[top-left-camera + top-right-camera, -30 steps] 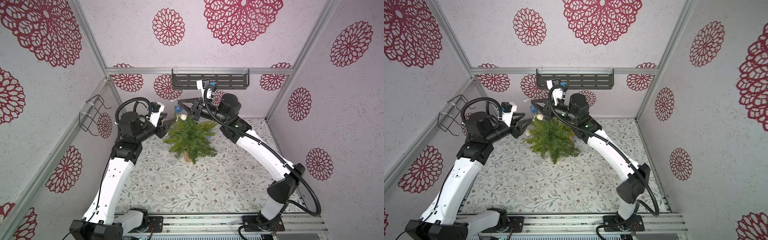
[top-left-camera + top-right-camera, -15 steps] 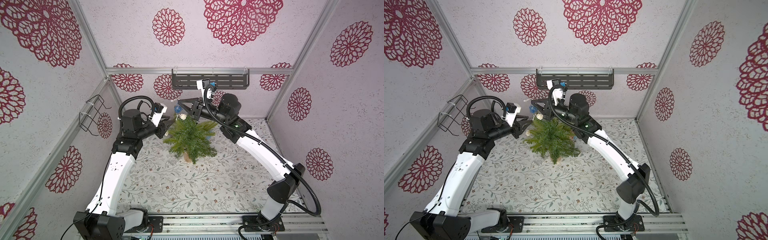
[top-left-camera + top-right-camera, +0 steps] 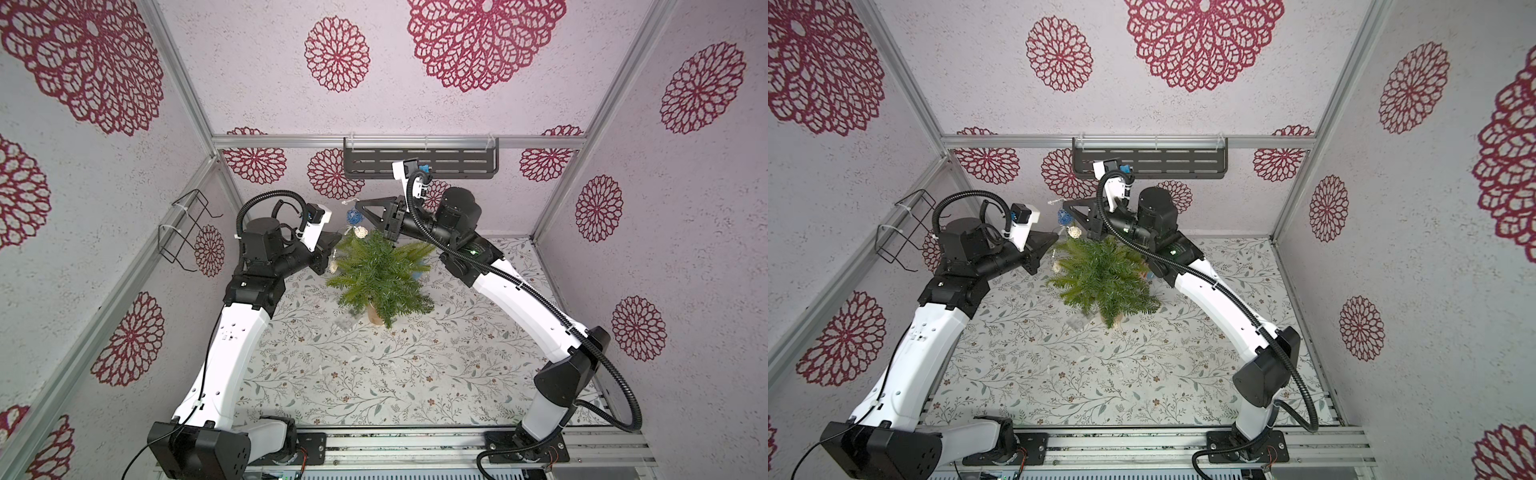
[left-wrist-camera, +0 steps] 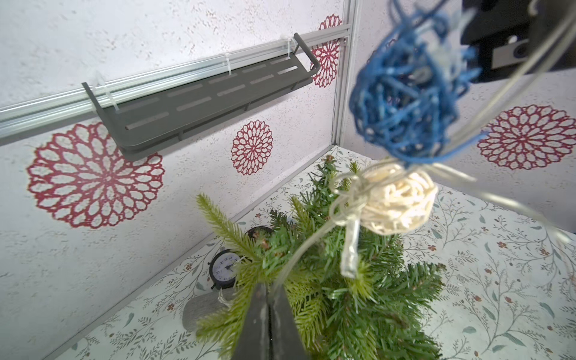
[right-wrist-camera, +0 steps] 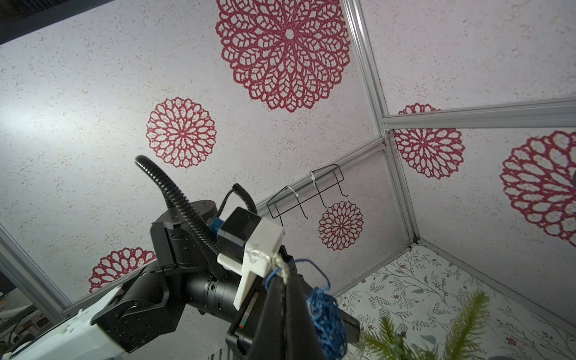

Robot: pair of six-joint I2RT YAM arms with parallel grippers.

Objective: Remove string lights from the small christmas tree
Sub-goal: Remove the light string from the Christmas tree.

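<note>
In both top views the small green artificial christmas tree is seen upright at the far middle of the floral-printed desk. The string lights, clear wire with woven blue and cream balls, are held up at the tree's eleven o'clock, clamped in the right end effector. Their clear box is seen lying at the trunk's nine o'clock. Only in the left wrist view is the left end effector shown pinched shut on the wire, and a black alarm clock is revealed beyond the tree.
</note>
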